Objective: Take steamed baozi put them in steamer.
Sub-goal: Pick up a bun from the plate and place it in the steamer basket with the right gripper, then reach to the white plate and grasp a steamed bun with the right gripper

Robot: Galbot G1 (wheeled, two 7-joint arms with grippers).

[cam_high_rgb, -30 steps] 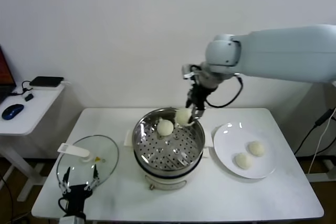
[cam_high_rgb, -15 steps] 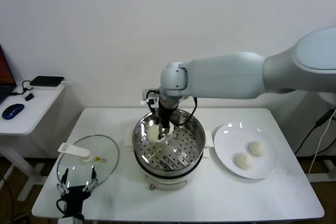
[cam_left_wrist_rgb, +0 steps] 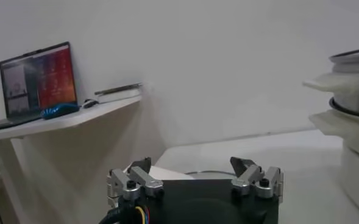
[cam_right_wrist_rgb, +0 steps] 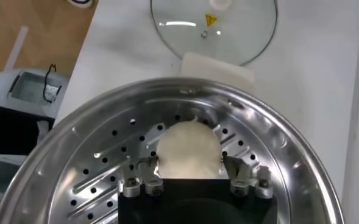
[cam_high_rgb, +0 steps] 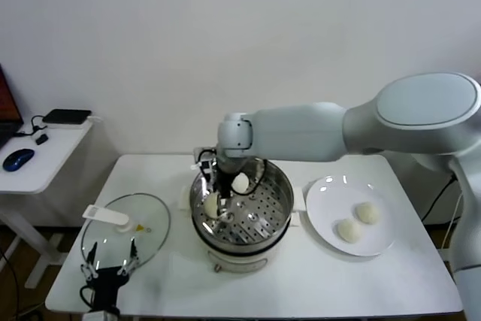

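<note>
The steamer stands mid-table, and its perforated tray holds two steamed baozi. One baozi lies at the tray's left side, the other toward the back. My right gripper reaches down inside the pot over the left baozi. In the right wrist view that baozi rests on the steamer tray between the fingers of my open right gripper, which stand close beside it. Two more baozi lie on the white plate. My left gripper is parked open at the front left.
The white plate sits right of the steamer. A glass lid lies on the table to its left, just ahead of my left gripper. A side table with a mouse and laptop stands further left.
My right arm carried a baozi from the steamer's back right rim to its left side, lowered it to the tray, and its fingers opened off it. The left arm stayed put.
</note>
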